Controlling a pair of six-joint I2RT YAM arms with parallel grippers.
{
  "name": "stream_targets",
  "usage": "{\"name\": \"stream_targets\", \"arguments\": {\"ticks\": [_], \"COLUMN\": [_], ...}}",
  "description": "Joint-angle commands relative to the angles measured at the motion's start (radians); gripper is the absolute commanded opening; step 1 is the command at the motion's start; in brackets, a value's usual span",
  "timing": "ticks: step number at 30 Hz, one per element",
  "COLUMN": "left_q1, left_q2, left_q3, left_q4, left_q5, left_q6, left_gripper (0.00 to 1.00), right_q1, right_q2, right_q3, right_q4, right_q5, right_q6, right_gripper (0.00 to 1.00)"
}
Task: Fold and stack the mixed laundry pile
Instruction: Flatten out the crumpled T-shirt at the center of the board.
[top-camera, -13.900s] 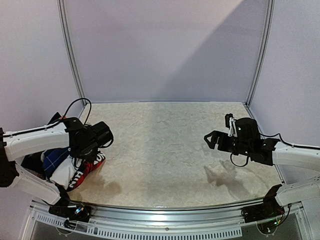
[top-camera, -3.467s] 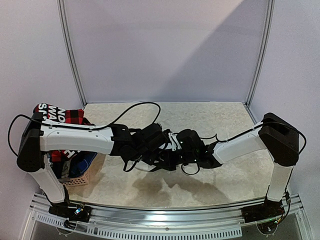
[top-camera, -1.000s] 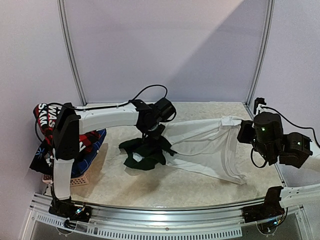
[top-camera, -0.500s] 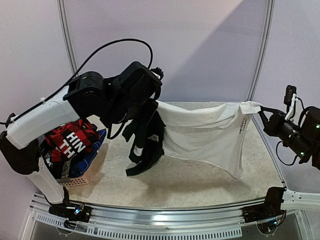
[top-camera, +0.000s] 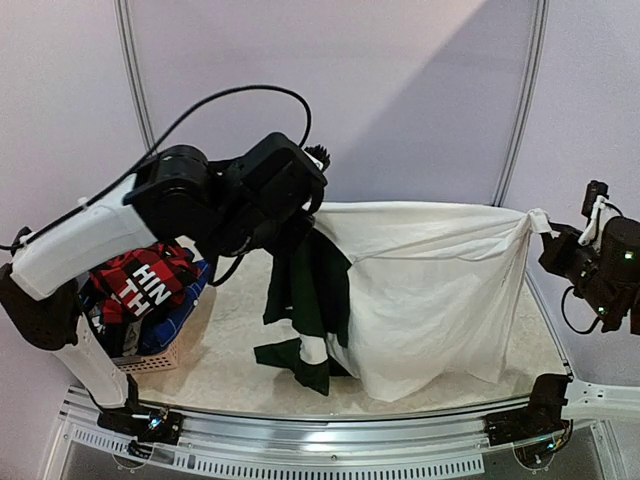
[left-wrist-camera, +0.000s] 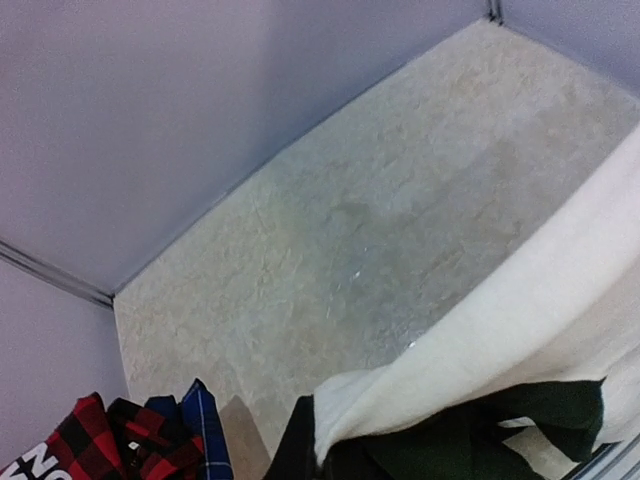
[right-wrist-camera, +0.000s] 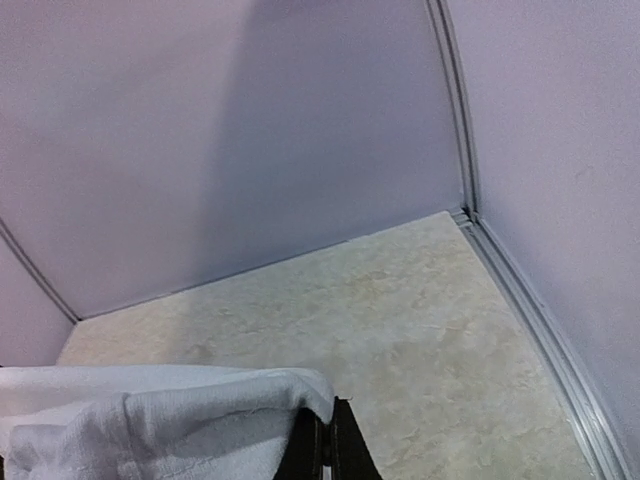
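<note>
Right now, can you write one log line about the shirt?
T-shirt: hanging spread between both arms | left jaws: shut on T-shirt | right jaws: shut on T-shirt | pile: in basket | folding: not started

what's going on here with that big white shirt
Both arms are holding one garment up over the table. The left gripper and the right gripper are each shut on an upper corner of the white-and-dark-green T-shirt, pulling its top edge taut so it hangs like a curtain, its lower edge down near the table. The rest of the laundry sits heaped in the basket on the left. Nothing is folded or stacked yet.
</note>
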Motion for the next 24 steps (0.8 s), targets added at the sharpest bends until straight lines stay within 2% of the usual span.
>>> {"name": "stream_targets", "arguments": {"ticks": [1,4,9,12,15,16,19,21,24], "left_q1": [0.233,0.343,0.421,0.439,0.449,0.449,0.419,0.377,0.308], "left_q2": [0.015,0.096,0.249,0.327,0.417,0.443,0.459,0.441,0.414], "left_q3": [-0.199,-0.282,-0.288,-0.241,-0.167,-0.146,-0.141,-0.153,-0.153], "left_q4": [0.15,0.226,0.269,0.261,0.192,0.171,0.157,0.163,0.152], "left_q5": [0.272,0.431,0.512,0.474,0.332,0.291,0.199,0.144,0.085], "left_q6": [0.001,0.005,0.036,0.06,0.043,0.029,-0.002,-0.01,-0.022], "left_gripper": [0.0,0.0,0.0,0.0,0.04,0.11,0.42,0.58,0.65], "right_q1": [-0.006,-0.029,-0.105,-0.173,-0.259,-0.285,-0.357,-0.399,-0.442], "right_q2": [0.119,0.183,0.248,0.284,0.329,0.342,0.383,0.411,0.446], "right_q3": [0.005,-0.017,-0.051,-0.071,-0.094,-0.103,-0.125,-0.133,-0.134], "right_q4": [-0.15,-0.135,-0.068,-0.011,0.047,0.067,0.126,0.161,0.2], "right_q5": [0.242,0.223,0.143,0.081,-0.004,-0.033,-0.106,-0.152,-0.203], "right_q6": [0.155,0.191,0.16,0.125,0.102,0.088,0.064,0.052,0.035], "right_gripper": [0.0,0.0,0.0,0.0,0.0,0.0,0.0,0.0,0.0]}}
